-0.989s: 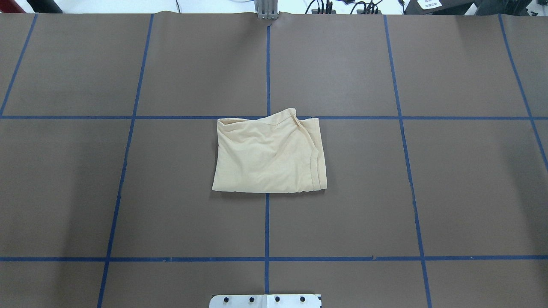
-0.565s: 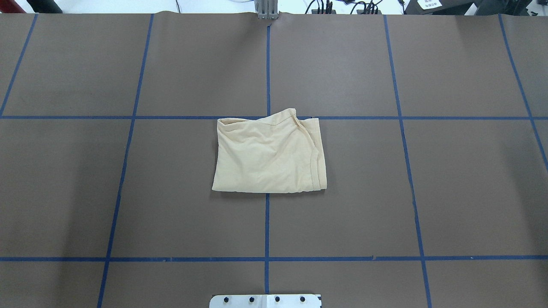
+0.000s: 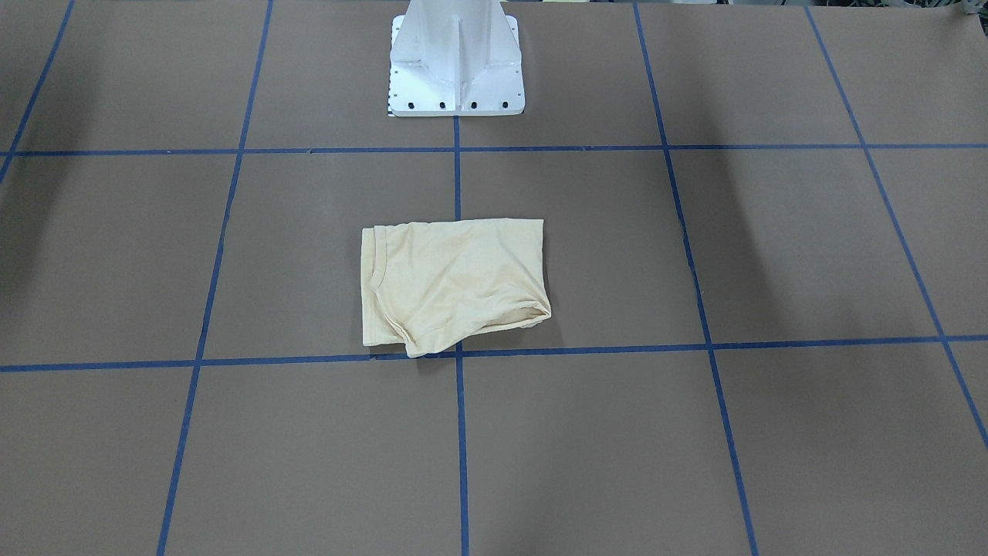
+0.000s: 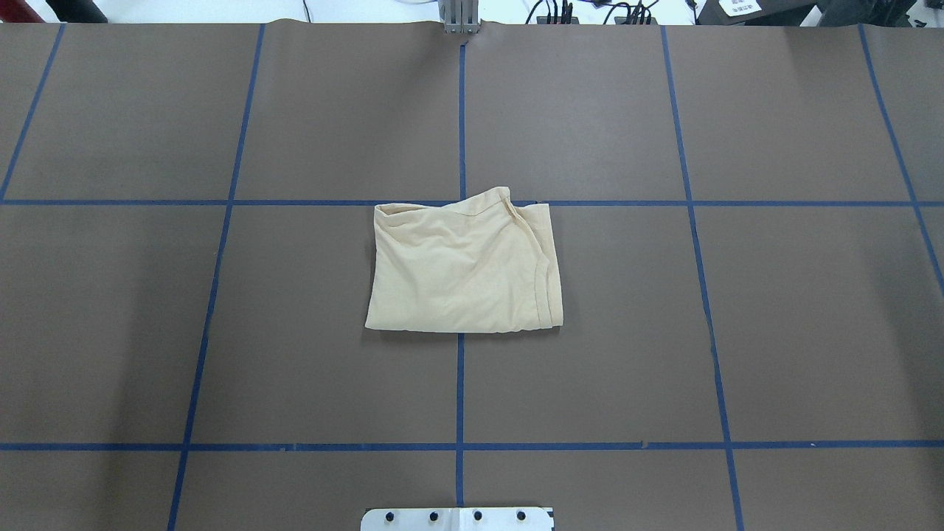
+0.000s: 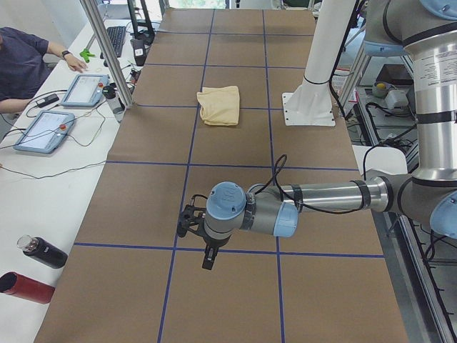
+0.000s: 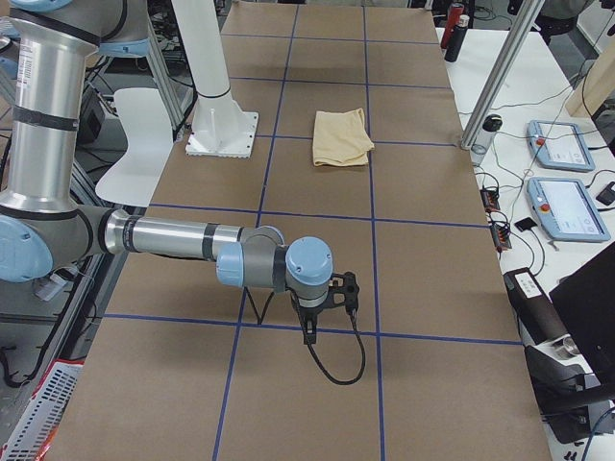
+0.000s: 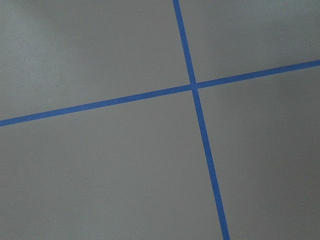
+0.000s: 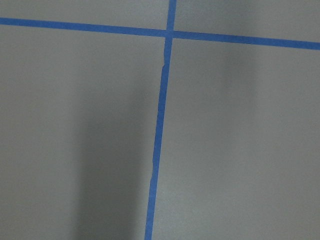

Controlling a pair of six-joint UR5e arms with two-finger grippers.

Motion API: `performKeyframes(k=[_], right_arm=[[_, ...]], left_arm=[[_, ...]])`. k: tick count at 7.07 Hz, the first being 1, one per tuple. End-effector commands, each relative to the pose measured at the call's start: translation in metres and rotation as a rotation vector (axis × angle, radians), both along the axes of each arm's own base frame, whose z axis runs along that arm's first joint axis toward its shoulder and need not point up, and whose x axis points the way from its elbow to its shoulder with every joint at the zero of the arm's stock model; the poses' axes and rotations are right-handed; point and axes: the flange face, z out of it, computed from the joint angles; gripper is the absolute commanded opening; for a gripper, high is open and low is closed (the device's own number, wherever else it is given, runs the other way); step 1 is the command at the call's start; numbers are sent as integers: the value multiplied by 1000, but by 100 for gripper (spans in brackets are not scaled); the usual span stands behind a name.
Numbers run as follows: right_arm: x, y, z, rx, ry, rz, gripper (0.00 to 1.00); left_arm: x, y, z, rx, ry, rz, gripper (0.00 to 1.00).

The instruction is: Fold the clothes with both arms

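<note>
Brown table cover (image 4: 811,332), blue tape grid (image 4: 147,201); white side bench (image 5: 43,207) with two tablets (image 5: 43,132), bottles (image 5: 43,252).

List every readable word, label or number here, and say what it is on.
No text can be read.
Card, top right of the overhead view: print too small.
Sticker on left arm: too small.
Pendant screens: blurred.
Shirt: no print shows.

Folded T-shirt (image 4: 464,265) lying mid-table, bare brown table (image 4: 737,332) open all round it, white pedestal (image 3: 455,62) at the robot-side edge's middle, left arm (image 5: 314,196) over one end, right arm (image 6: 183,237) over the other
</note>
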Motion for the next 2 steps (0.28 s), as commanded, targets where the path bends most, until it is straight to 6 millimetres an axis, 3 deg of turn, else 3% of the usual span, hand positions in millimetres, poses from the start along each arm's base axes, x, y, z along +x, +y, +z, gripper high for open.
performKeyframes(k=[1,2], right_arm=[[0,2,2,-2,1,-1,100],[0,2,2,-2,1,-1,100]], left_arm=[[0,-1,-1,15,-1,0,100],[0,-1,0,13,-1,0,100]])
